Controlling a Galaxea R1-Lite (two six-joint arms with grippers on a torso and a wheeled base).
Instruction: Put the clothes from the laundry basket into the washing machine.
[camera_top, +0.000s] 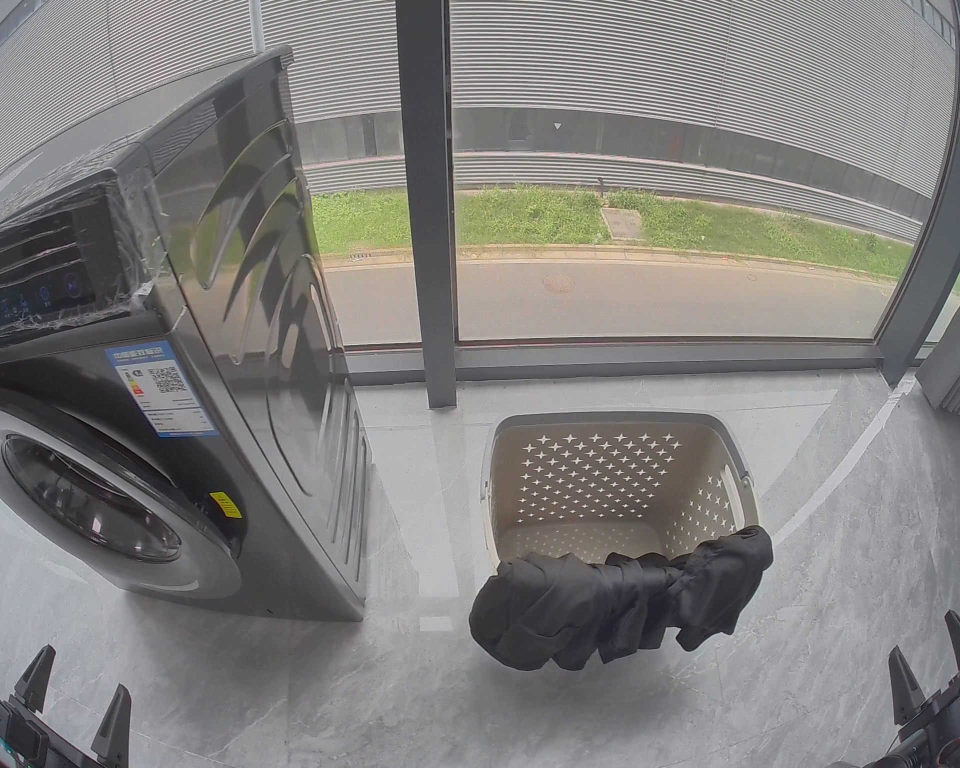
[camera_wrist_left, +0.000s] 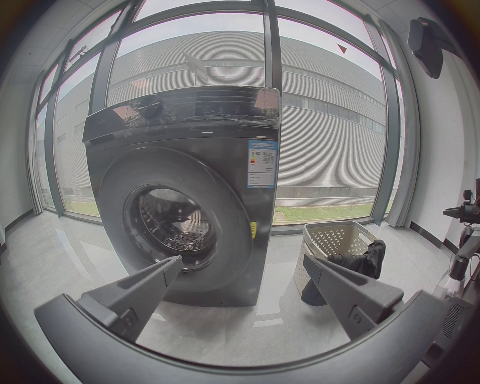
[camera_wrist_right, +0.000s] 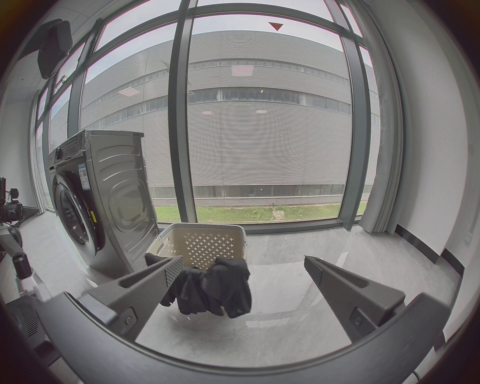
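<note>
A cream laundry basket (camera_top: 520, 470) stands on the floor by the window, right of the dark grey washing machine (camera_top: 250, 330). A black garment (camera_top: 610, 600) hangs over the basket's near rim. The machine's round door (camera_wrist_left: 172, 227) faces my left gripper (camera_wrist_left: 240, 267), and I cannot tell whether the door stands open. My left gripper (camera_top: 72, 690) is low at the near left, open and empty. My right gripper (camera_top: 925, 660) is low at the near right, open and empty, short of the basket (camera_wrist_right: 200, 242) and the garment (camera_wrist_right: 210, 290).
Tall window panes with a dark mullion (camera_top: 428, 200) stand behind the basket. Bare grey marble floor (camera_top: 380, 690) lies between the grippers, the machine and the basket. A wall and curtain (camera_wrist_right: 385, 150) stand at the far right.
</note>
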